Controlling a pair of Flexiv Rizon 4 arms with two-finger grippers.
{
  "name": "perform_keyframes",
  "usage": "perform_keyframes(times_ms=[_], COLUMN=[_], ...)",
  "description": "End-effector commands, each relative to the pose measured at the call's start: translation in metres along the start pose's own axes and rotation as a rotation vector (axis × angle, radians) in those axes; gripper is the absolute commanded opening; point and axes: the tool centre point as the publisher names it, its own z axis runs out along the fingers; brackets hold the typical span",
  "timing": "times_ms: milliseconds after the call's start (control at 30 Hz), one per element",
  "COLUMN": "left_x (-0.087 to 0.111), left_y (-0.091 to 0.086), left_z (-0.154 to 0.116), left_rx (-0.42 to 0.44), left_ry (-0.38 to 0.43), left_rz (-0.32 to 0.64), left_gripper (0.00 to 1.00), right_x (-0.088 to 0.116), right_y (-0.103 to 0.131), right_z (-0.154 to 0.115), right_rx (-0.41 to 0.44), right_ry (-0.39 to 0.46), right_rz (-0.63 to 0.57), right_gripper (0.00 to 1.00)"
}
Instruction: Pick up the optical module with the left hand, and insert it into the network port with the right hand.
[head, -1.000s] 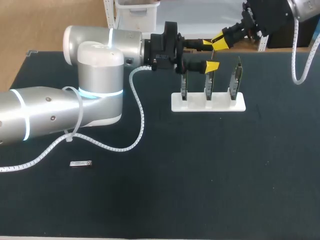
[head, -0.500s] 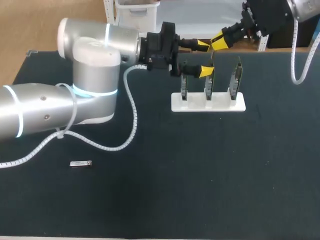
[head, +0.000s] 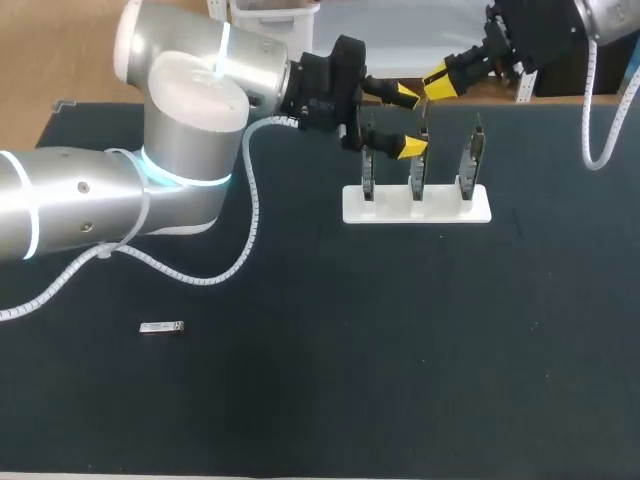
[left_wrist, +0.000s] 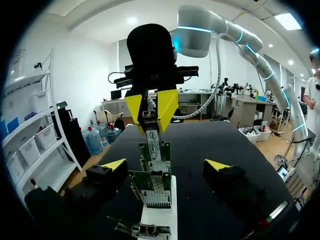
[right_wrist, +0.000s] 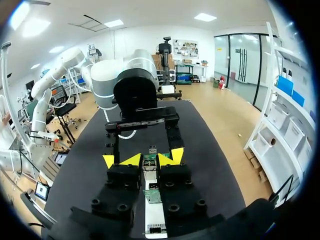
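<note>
My left gripper (head: 407, 121) is spread wide, its fingers on either side of the card rack (head: 416, 205) near the table's (head: 420, 350) 12 o'clock edge. My right gripper (head: 440, 80) pinches a second module (left_wrist: 150, 120) above the cards. The optical module (head: 161, 327) lies at 8 o'clock with open mat around it.

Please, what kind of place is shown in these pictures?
Probably a robotics test bench. A dark table carries a white rack with three bare network cards upright in it, a small optical module lies loose on the table, and the left gripper hangs open beside the cards.
</note>
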Motion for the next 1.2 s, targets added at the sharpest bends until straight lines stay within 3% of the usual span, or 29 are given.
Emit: perform_keyframes(times_ms=[33,367,1200], left_x=[0.002,0.012,0.014], left_y=[-0.003,-0.008,-0.007], left_z=[-0.001,-0.004,-0.003], left_rx=[-0.005,-0.027,-0.002], left_ry=[0.007,0.083,0.118], left_rz=[-0.022,-0.026,-0.061], left_gripper=[1.00,1.00,1.00], right_x=[0.000,-0.001,0.001], right_y=[0.000,0.000,0.005], right_z=[0.000,0.000,-0.002], right_rx=[0.006,0.006,0.009], right_ry=[0.000,0.001,-0.004], right_rz=[0.001,-0.003,-0.002], right_gripper=[0.00,0.00,0.00])
